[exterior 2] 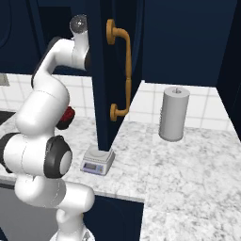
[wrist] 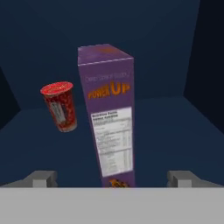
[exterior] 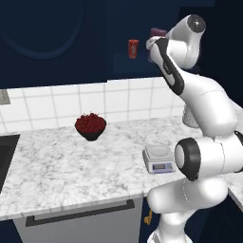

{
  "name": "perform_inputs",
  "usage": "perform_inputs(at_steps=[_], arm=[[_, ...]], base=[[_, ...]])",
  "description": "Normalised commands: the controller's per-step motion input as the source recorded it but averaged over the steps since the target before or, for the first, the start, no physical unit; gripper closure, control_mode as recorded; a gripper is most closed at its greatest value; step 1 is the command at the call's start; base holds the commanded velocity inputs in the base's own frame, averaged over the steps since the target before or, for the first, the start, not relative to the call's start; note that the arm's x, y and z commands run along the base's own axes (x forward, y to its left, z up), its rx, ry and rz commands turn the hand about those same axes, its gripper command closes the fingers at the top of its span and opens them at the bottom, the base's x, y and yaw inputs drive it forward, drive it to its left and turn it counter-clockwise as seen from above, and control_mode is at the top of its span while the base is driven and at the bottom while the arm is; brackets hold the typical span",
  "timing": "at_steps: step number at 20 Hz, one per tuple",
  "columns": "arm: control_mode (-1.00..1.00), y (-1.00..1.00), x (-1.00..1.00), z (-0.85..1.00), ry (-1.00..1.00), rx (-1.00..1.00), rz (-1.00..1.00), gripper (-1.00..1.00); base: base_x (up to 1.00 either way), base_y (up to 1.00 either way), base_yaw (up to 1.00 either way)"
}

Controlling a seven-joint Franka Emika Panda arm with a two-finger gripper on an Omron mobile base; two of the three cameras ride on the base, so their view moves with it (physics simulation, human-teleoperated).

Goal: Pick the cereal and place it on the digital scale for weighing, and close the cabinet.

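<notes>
The tool is spread wide and holds nothing; the cereal stands upright ahead of its tips, inside the cabinet, a red can just left of it. Below, the scale sits bare on the table, near a bowl of red fruit. The open door hides the tool in the right base view.

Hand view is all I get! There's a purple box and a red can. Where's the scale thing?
Observer: The digital scale sits on the white counter, below the open cabinet.
Operator: Anything else down there?
Observer: A dark bowl of red fruit, left of the scale.
Operator: Is the cabinet door open?
Observer: Yes, it swings out above the scale, brass handle showing. A paper towel roll stands to the right.
</notes>
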Motion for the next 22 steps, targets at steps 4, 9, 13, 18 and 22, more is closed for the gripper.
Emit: perform_inputs(at_steps=[4, 9, 13, 18, 22], arm=[[-1.0, 0.0, 0.43, -0.05, 0.0, 0.0, 0.0, -1.0], [-1.0, 0.0, 0.32, -0.02, 0.0, 0.0, 0.01, -1.0], [-1.0, 0.0, 0.27, -0.04, 0.0, 0.0, 0.02, -1.0], [-1.0, 0.0, 0.04, -0.01, 0.0, 0.0, 0.0, 1.0], [-1.0, 0.0, -0.03, 0.0, 0.0, 0.0, 0.0, 1.0]], base=[[0.0, 0.0, 0.0], [0.0, 0.0, 0.0], [0.0, 0.0, 0.0], [0.0, 0.0, 0.0], [0.0, 0.0, 0.0]])
